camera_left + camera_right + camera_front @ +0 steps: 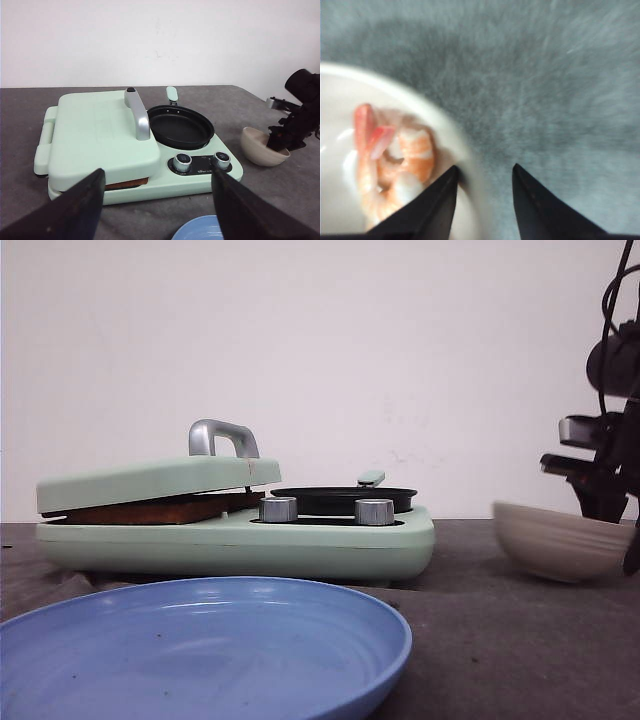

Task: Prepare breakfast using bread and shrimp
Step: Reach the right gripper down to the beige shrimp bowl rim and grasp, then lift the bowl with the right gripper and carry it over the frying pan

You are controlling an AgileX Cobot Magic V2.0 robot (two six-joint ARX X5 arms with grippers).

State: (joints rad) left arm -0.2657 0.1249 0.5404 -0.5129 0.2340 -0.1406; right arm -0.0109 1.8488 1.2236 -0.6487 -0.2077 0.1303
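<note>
Blue plate [200, 650]: nearest the robot on the grey table [500, 650], bare.
Left gripper [157, 210]: hangs above the table on the near side of the cooker, fingers spread wide with nothing between them.
Cooker [240, 540]: mint-green, beyond the plate; two silver knobs [325, 510] on its front.
Bread [150, 508]: a brown edge shows under the cooker's lowered lid [150, 480], left half.
Pan [180, 126]: black, on the cooker's right half, looks bare.
Beige bowl [562, 540]: right of the cooker, blurred and seemingly tilted.
Right gripper [485, 200]: part open, its fingers straddle the bowl's rim; whether they pinch it I cannot tell.
Shrimp [390, 160]: orange-pink, curled inside the bowl.
</note>
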